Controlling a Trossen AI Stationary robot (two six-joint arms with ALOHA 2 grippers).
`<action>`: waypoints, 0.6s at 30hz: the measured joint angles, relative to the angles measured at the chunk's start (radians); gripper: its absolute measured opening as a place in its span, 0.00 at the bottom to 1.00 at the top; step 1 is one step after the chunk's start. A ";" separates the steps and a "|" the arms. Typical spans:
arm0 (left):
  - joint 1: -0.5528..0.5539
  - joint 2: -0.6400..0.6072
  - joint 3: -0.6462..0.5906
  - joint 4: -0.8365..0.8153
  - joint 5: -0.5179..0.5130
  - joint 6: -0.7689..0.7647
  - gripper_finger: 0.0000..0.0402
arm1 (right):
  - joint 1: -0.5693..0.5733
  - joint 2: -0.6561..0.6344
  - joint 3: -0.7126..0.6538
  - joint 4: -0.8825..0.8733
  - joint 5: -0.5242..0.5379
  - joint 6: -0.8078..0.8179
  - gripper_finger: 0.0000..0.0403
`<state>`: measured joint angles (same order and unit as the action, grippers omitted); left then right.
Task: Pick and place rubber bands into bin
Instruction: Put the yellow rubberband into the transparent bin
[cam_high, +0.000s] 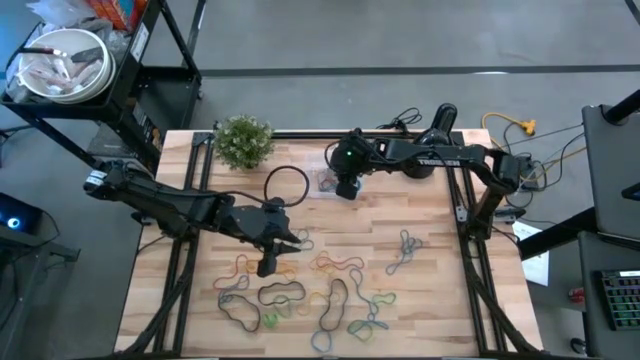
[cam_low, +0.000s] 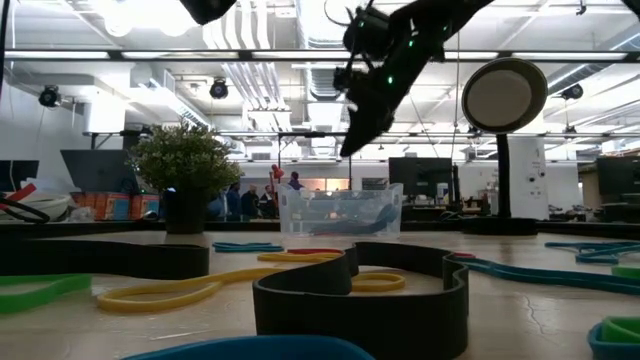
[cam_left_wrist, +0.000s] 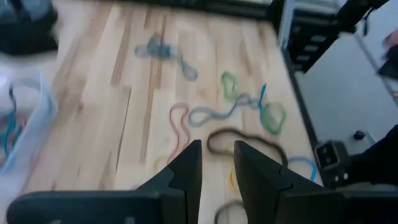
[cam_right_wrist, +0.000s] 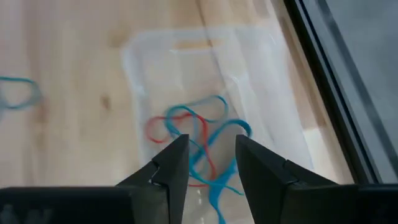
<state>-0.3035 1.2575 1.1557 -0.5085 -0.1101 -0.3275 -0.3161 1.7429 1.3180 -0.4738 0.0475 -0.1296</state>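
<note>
I see the wooden table (cam_high: 430, 290) with the rubber bands (cam_high: 300, 290) strewn loose over its near half, black, yellow, green, blue and red loops lying flat, a few overlapping; the large black ring (cam_high: 287, 185) toward the far side, beside the small plant (cam_high: 243, 140), is a loop of my left arm's cable.

My left arm (cam_high: 170, 205) reaches in high from the left edge, stretched out above the table toward the middle. Its left gripper (cam_high: 268, 262) slants down toward the middle, well above a blue band. Its fingers (cam_left_wrist: 186, 171) stand slightly parted and hold nothing; wood shows through the gap.

My right arm (cam_high: 440, 155) comes from the far right corner, folded along the far edge, wrist bent downward. The right gripper (cam_right_wrist: 211, 158) hangs directly above the bin (cam_right_wrist: 205, 106), clear of it, fingers spread and empty.

The bin stands near the far edge at the middle, right of the plant. In it lie tangled blue and red bands (cam_right_wrist: 196, 140).
</note>
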 joint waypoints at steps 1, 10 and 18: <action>0.000 0.000 0.000 -0.024 0.001 -0.009 0.19 | 0.004 -0.011 0.004 0.002 -0.015 -0.005 0.31; -0.005 0.000 -0.001 -0.164 0.026 -0.086 0.19 | 0.059 -0.146 0.005 -0.024 -0.128 -0.045 0.28; -0.005 0.000 -0.001 -0.213 0.034 -0.114 0.19 | 0.121 -0.255 0.004 -0.130 -0.138 -0.035 0.25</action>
<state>-0.3088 1.2575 1.1549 -0.7213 -0.0758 -0.4411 -0.1952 1.4877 1.3224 -0.6043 -0.0910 -0.1646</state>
